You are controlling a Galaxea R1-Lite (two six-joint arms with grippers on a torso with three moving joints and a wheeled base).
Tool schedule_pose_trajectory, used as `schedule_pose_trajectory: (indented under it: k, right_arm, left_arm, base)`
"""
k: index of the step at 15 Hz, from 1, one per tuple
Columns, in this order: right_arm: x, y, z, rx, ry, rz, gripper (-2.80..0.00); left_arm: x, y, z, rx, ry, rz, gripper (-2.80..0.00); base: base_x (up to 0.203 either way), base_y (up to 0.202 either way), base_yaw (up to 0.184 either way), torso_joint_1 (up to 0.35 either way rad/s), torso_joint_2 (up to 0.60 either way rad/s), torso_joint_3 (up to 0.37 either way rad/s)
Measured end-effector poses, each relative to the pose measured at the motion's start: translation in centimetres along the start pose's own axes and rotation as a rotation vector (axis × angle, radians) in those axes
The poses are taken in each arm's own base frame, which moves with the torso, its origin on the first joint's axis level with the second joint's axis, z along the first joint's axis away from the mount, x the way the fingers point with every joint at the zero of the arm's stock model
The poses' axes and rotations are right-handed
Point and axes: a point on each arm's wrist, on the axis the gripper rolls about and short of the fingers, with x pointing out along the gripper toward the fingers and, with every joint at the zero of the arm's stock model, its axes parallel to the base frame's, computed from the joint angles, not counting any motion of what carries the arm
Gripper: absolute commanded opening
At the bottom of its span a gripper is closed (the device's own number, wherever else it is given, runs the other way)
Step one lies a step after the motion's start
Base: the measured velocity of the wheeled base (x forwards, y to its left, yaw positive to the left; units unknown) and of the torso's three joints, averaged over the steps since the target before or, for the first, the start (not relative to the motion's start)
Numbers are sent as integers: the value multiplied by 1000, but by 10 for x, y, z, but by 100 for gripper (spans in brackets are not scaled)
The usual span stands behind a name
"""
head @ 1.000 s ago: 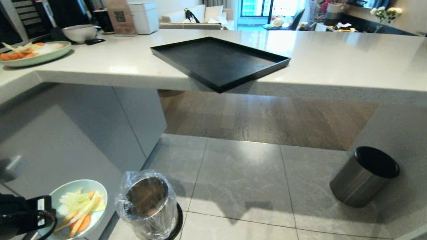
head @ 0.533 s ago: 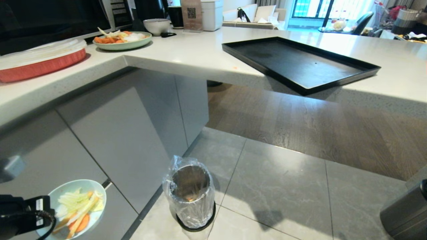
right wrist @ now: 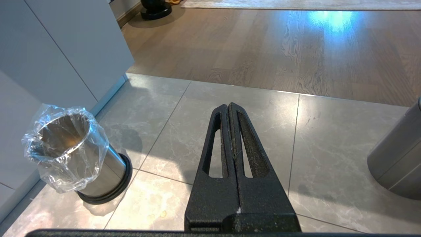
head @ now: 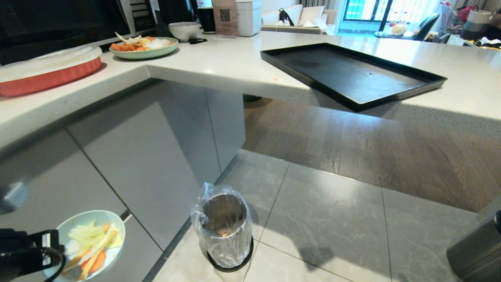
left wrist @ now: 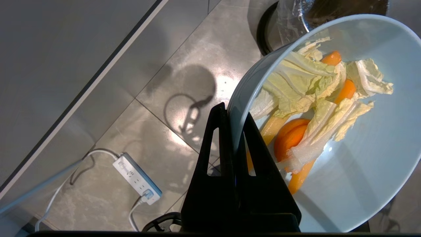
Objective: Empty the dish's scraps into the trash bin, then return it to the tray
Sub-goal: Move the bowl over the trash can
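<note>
Left gripper clenched on the rim of the dish, scraps inside, held just beside the trash bin on the floor. Tray on counter. Right gripper pressed closed, holding nothing.

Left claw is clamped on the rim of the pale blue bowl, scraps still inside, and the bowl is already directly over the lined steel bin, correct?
Not quite. The left claw is clamped on the bowl rim with the scraps still inside, but the head view shows the bowl off to the robot's left of the lined steel bin, not over it.
</note>
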Motion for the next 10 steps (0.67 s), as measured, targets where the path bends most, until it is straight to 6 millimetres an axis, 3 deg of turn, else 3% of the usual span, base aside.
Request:
schedule_pose_trajectory:
  k: [10]
  right_arm:
    - [0,0,0,0,0,0,-280]
  left_arm:
    - [-1,2,-7,-19,3,5,-280]
  base:
    - [0,0,0,0,0,0]
